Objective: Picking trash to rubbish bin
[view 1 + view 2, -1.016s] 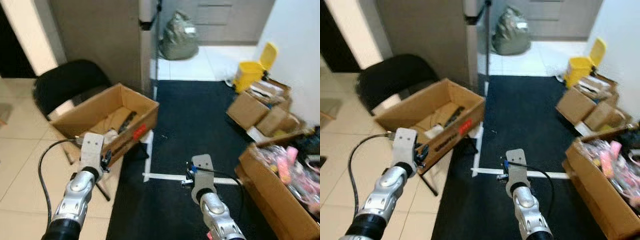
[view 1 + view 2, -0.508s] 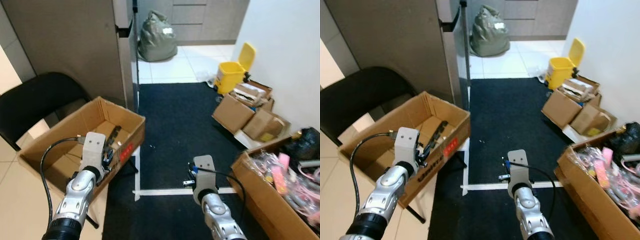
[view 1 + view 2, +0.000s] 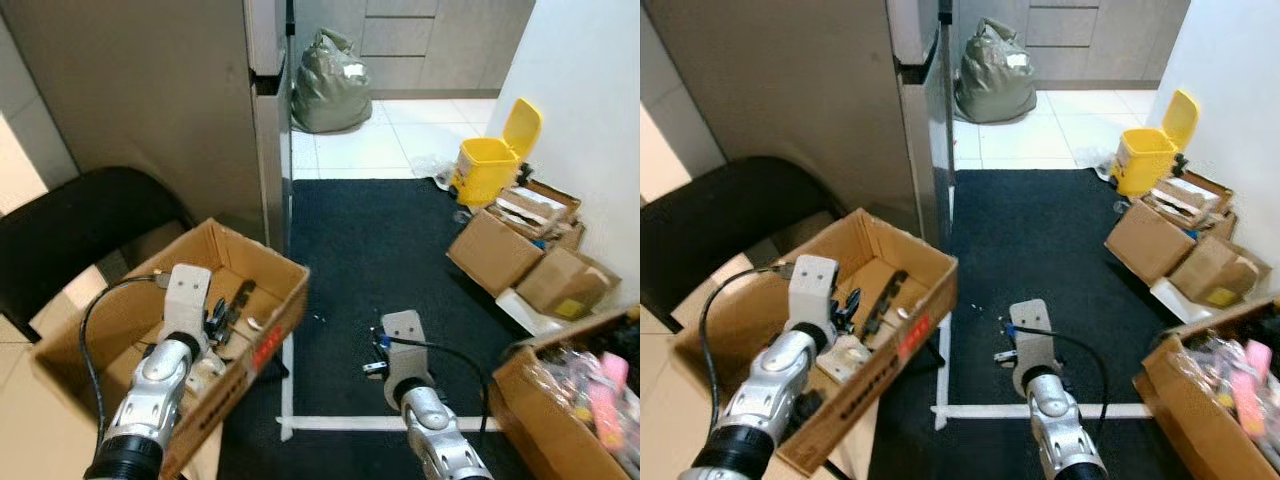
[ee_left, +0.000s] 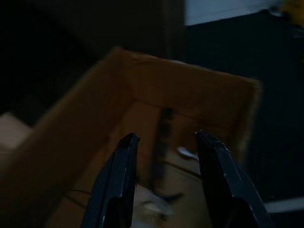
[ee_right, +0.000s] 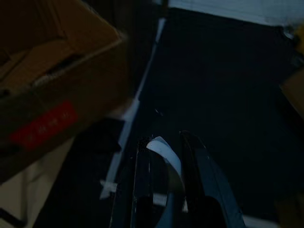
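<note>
The right tool (image 5: 161, 156) pinches a white scrap of trash (image 5: 164, 154) between its fingers, low above the black mat (image 3: 390, 260). The yellow rubbish bin (image 3: 488, 160) stands well apart at about 1 o'clock, lid up. The thin scrap could slip out as the robot walks, or catch the bin's rim. The left tool (image 4: 164, 185), spread and empty, hangs over the open cardboard box (image 3: 285, 290). Since the earlier frame, the camera has swung, so the bin sits further right.

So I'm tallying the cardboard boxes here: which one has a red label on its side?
The open box on the black chair, under the left gripper; the boxes along the wall show none.
</note>
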Controlling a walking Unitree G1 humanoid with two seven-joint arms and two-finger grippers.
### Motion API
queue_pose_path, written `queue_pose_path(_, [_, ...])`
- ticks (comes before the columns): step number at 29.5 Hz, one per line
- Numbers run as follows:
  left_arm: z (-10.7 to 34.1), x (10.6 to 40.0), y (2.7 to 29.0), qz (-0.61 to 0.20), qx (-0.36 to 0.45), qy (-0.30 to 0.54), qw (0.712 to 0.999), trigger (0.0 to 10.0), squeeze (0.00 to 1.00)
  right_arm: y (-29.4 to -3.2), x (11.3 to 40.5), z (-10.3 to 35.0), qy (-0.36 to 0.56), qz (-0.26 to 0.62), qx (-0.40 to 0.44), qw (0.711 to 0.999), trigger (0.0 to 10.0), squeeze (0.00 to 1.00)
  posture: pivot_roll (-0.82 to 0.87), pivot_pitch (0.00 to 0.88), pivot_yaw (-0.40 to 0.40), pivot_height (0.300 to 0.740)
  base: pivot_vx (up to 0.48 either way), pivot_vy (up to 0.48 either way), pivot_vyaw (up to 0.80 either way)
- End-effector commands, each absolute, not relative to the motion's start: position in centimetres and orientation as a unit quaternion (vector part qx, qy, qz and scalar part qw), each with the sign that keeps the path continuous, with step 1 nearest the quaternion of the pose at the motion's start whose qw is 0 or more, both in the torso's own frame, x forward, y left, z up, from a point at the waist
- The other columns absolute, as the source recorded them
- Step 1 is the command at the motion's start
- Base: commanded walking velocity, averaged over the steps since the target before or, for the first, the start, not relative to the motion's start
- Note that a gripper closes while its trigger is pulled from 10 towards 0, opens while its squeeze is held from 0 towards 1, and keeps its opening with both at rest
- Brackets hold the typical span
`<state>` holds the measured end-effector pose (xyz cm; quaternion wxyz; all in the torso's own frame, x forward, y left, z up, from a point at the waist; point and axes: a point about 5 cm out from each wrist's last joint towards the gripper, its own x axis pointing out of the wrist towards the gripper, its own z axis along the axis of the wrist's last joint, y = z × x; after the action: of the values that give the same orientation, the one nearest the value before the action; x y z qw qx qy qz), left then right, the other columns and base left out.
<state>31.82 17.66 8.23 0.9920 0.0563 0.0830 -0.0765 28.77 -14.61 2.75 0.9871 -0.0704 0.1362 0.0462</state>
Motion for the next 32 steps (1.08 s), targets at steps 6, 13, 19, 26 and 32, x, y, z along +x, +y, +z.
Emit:
queue_pose_path(6, [7.6,31.4,18.0,-0.069,0.066,0.095,0.991,10.0,0.00,-15.6,28.7,2.4,0.145,0.023,-0.064,0.987,10.0,0.00,0.00,0.079,0.043,0.740,0.246,0.000,0.52])
queue_pose_path(13, [7.6,31.4,18.0,-0.067,0.069,0.093,0.991,10.0,0.00,-15.8,28.9,2.6,0.143,0.021,-0.062,0.988,10.0,0.00,0.00,0.083,0.042,0.740,0.000,0.000,0.00])
queue_pose_path(19, [7.7,31.5,18.0,-0.067,0.072,0.092,0.991,10.0,0.00,-16.0,29.2,2.8,0.140,0.022,-0.067,0.988,10.0,0.00,0.01,0.088,0.042,0.740,0.000,0.000,0.00])
queue_pose_path(26, [7.8,31.6,18.0,-0.063,0.077,0.091,0.991,10.0,0.00,-16.3,29.9,3.3,0.135,0.024,-0.073,0.988,10.0,0.00,0.00,0.094,0.039,0.740,0.000,0.000,0.00])
queue_pose_path(32, [7.7,31.6,18.0,-0.058,0.080,0.091,0.991,10.0,0.00,-16.4,30.1,3.4,0.134,0.021,-0.073,0.988,10.0,0.00,0.00,0.094,0.039,0.740,0.000,0.000,0.00])
